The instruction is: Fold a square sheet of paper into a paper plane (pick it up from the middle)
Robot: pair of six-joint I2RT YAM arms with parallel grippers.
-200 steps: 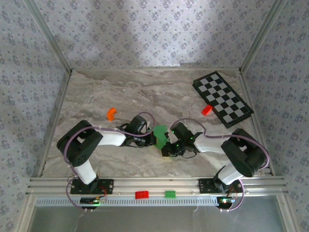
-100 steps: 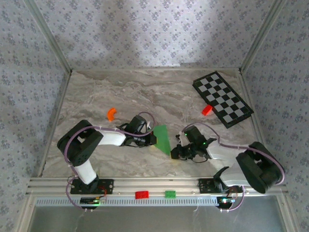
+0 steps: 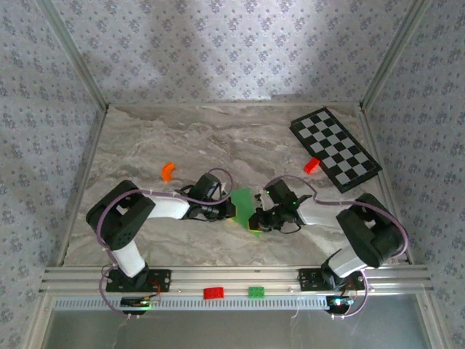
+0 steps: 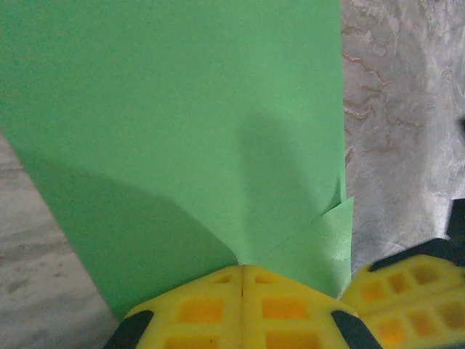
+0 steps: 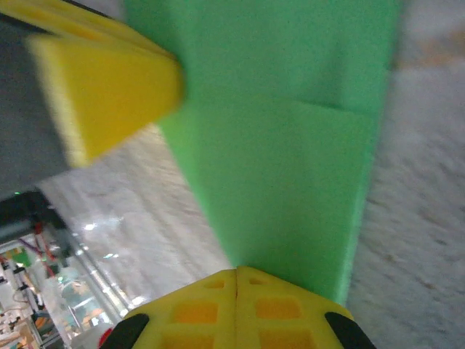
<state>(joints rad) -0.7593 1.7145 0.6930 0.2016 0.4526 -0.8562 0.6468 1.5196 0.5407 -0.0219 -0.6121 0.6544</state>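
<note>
Top external view, left to right: a small orange piece [image 3: 168,171] is seen lying alone on the marble table [image 3: 145,138]. Near the table's middle, the left gripper [image 3: 228,209] is clamped shut on the left side of the partly folded green paper [image 3: 242,201], which is pinned between both arms. The right gripper [image 3: 253,221] is pinched closed on its lower right edge. Further right, a red brick [image 3: 311,165] is parked at the edge of the checkered board [image 3: 336,148].

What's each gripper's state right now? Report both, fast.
Left gripper: closed, holding the green paper.
Right gripper: closed, holding the same green paper.
</note>
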